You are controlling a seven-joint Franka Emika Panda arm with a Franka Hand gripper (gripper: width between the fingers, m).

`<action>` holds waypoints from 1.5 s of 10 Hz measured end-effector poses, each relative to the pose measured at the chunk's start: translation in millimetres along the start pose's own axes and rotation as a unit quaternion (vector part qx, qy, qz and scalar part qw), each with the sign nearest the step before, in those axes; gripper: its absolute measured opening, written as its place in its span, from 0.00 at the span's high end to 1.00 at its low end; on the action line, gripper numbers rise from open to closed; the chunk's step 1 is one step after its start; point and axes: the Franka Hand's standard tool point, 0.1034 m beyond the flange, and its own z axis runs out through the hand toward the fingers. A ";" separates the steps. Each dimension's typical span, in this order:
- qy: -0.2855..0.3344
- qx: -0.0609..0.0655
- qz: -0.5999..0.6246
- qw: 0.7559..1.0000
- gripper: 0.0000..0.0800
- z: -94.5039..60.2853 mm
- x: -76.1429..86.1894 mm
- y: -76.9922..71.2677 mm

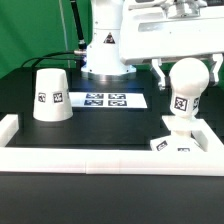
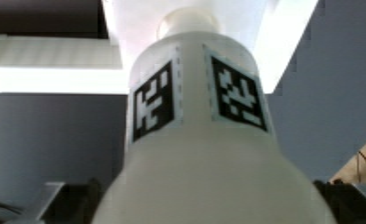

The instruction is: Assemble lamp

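The round bulb (image 1: 185, 88) stands upright with its stem in the small square base block (image 1: 176, 143), at the exterior view's right, next to the front rail. My gripper (image 1: 186, 80) straddles the bulb's head, with one finger on each side closed against it, so it is gripping the bulb. In the wrist view the bulb (image 2: 194, 130) fills the picture, its two black tags facing me, and dark fingertips (image 2: 64, 200) show at both sides of its wide end. The conical shade (image 1: 52, 95) stands mouth down at the left, apart from the gripper.
The marker board (image 1: 105, 99) lies flat in the middle of the black table. A long white border rail (image 1: 100, 157) runs along the front and up both sides. The arm's base (image 1: 105, 55) stands behind the marker board.
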 end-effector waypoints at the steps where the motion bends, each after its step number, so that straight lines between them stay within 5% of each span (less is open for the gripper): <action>1: 0.008 0.000 0.000 1.000 0.28 0.4 0.5 0.0; 5: 0.036 -0.004 -0.004 0.999 0.28 2.6 -2.9 1.8; 7: 0.035 -0.004 -0.005 0.999 0.15 2.7 -2.9 1.7; 11: 0.034 -0.004 -0.006 0.999 0.13 2.0 -2.7 2.2; 15: 0.039 -0.005 -0.009 0.999 0.13 -13.8 8.8 4.6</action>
